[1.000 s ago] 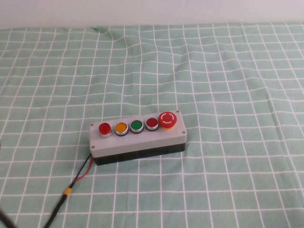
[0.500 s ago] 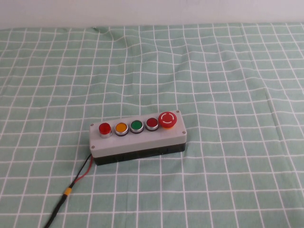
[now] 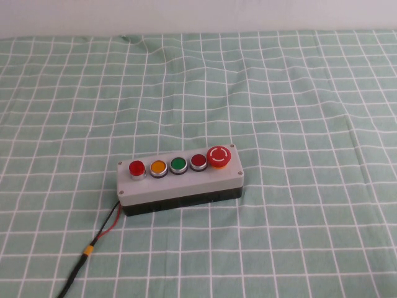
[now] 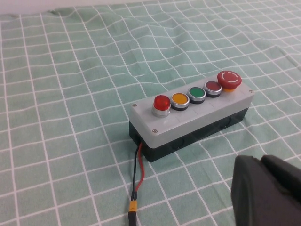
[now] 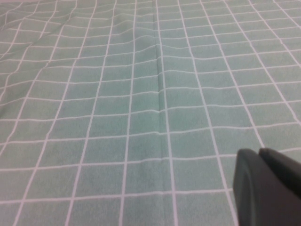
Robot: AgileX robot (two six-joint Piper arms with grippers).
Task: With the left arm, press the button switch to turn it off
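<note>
About midway between the worktop's front and back edges, left of centre, the button switch (image 3: 136, 168) tops the box (image 3: 180, 184). Left gripper (image 4: 265, 190) and right gripper (image 5: 265, 186) look clenched, well apart; misaiming could hit the orange button (image 3: 158, 167).

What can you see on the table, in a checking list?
Surface: green checked cloth, wrinkled.
Job's things: button switch at the left end of the grey box, untouched.
Clutter: nothing seen.
Grippers: left gripper near the box, apart from it; right gripper over bare cloth; both out of the high view.
Cables: red and black wires leave the box's left end.
Surroundings: pale wall behind.
</note>
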